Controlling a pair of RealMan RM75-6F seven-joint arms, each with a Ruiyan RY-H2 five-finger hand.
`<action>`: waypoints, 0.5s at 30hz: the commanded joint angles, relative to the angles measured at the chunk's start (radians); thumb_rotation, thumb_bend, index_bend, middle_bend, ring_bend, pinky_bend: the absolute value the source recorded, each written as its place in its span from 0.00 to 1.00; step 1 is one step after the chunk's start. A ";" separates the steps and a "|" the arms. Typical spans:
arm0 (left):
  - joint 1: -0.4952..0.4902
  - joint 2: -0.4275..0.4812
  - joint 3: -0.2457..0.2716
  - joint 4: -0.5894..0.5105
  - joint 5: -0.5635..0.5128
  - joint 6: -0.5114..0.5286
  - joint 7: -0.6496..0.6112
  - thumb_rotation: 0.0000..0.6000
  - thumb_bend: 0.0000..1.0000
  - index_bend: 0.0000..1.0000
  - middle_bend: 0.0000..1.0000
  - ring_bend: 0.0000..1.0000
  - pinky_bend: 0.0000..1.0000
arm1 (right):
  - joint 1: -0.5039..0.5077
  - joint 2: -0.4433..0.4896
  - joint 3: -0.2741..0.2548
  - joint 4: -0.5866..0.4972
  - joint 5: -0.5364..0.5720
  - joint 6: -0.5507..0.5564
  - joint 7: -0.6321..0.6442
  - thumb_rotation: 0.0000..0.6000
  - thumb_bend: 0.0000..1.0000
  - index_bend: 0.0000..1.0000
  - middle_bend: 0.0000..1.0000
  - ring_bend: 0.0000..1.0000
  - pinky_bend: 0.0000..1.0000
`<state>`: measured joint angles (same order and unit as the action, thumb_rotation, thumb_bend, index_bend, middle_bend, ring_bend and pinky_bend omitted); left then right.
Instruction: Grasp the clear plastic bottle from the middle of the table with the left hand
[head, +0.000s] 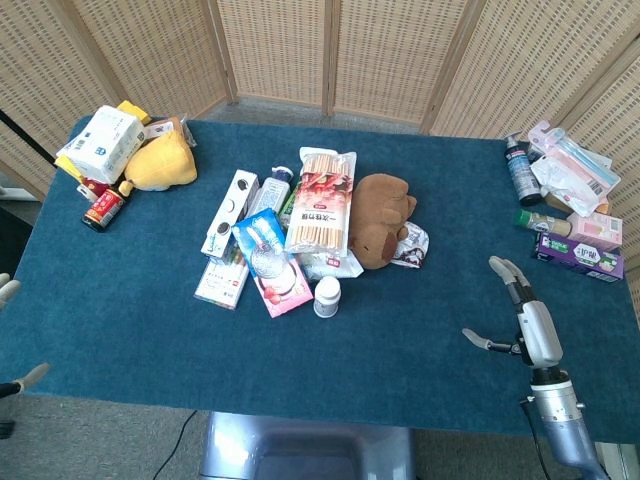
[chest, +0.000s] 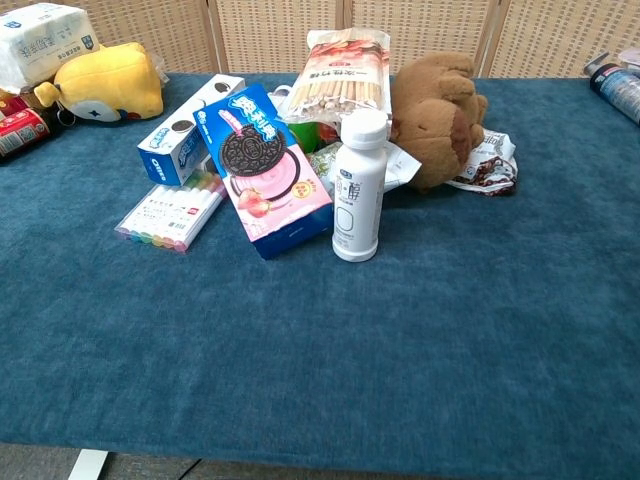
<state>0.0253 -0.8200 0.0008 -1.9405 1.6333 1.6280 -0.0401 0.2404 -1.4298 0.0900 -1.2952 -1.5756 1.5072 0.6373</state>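
Note:
The clear plastic bottle (head: 270, 190) with a dark cap lies in the central pile, wedged between the white Oreo box (head: 229, 213) and the chopstick packet (head: 321, 200). The chest view does not show it plainly behind the blue-and-pink Oreo box (chest: 263, 170). Only fingertips of my left hand (head: 8, 290) show at the far left edge of the head view, spread apart and holding nothing, far from the pile. My right hand (head: 525, 322) hovers over the front right of the table, fingers apart and empty. Neither hand appears in the chest view.
A white bottle (chest: 358, 186) stands upright at the front of the pile, beside a brown plush toy (head: 382, 218) and a marker set (chest: 171, 211). A yellow plush (head: 160, 163), tissue pack and sauce bottle sit back left. Toiletries (head: 565, 205) crowd the right edge.

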 joint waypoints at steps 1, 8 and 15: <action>-0.005 -0.003 -0.001 0.009 -0.003 -0.007 -0.005 1.00 0.00 0.08 0.00 0.00 0.00 | 0.000 0.001 0.001 0.000 0.001 0.000 0.001 1.00 0.00 0.00 0.00 0.00 0.00; -0.041 -0.038 -0.024 0.085 0.033 -0.013 -0.048 1.00 0.00 0.09 0.00 0.00 0.00 | -0.002 0.003 0.001 -0.002 0.002 0.001 -0.001 1.00 0.00 0.00 0.00 0.00 0.00; -0.203 -0.146 -0.090 0.339 0.165 -0.065 -0.150 1.00 0.00 0.05 0.00 0.00 0.00 | 0.001 0.004 0.004 -0.004 0.001 0.001 -0.002 1.00 0.00 0.00 0.00 0.00 0.00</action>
<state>-0.0974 -0.9160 -0.0540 -1.6953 1.7399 1.5973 -0.1422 0.2407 -1.4262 0.0937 -1.2991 -1.5744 1.5077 0.6357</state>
